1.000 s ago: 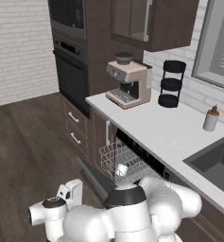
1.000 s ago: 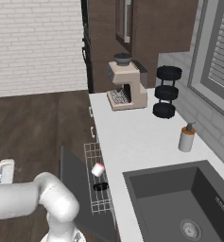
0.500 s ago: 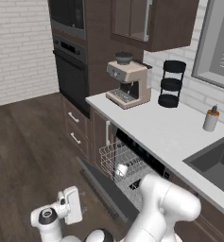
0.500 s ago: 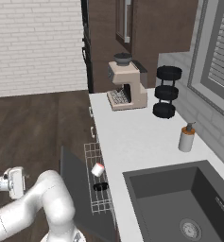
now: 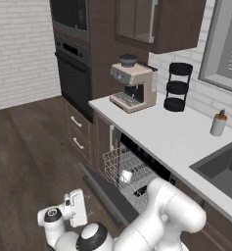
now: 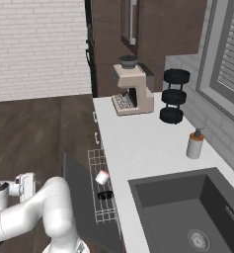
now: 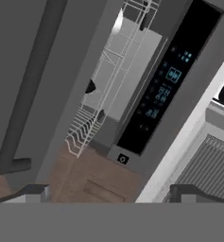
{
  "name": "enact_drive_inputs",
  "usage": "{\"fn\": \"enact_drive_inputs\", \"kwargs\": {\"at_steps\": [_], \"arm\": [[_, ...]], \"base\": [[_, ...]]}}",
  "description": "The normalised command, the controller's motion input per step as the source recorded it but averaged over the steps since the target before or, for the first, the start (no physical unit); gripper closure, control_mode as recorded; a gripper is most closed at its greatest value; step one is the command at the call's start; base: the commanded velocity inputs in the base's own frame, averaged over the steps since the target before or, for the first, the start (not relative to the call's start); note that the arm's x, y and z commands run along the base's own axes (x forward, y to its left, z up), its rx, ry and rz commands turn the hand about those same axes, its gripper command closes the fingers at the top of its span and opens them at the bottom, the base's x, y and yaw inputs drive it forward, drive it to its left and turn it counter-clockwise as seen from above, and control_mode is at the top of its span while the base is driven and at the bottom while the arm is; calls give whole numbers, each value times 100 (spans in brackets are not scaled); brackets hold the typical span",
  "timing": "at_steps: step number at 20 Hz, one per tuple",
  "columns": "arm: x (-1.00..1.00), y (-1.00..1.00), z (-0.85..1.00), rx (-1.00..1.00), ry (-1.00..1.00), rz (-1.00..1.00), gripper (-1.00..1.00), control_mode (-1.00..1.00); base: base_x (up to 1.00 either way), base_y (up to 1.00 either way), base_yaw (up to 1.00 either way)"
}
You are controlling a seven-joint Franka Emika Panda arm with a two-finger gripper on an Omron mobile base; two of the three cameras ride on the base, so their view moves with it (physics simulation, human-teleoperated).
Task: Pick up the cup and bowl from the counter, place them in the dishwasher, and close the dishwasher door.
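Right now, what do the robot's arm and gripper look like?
The arm is glossy white, built of rounded tubular segments with dark caps at the joints. The gripper is a flat white block beside a round dark-topped wrist; in the hand view its jaws end in small dark tips.

You have the cup (image 6: 102,177) and the bowl (image 6: 105,195) side by side in the dishwasher (image 5: 137,172) rack (image 6: 102,192), under the counter (image 5: 161,135). The dishwasher door (image 6: 84,200) hangs open before them, apparently partway down. The hand (image 5: 71,212) sits low, out past that door.
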Motion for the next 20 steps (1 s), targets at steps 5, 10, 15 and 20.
{"fn": "enact_drive_inputs", "kwargs": {"at_steps": [5,10,15,20], "arm": [[59,-20,-59,0,0,0,-100,-100],[58,-30,-55,-1,0,2,-100,-100],[33,-50,-37,0,0,16,-100,-100],[23,-46,-40,0,-2,22,-100,-100]], "base": [[0,0,0],[0,0,0],[0,0,0],[0,0,0]]}}
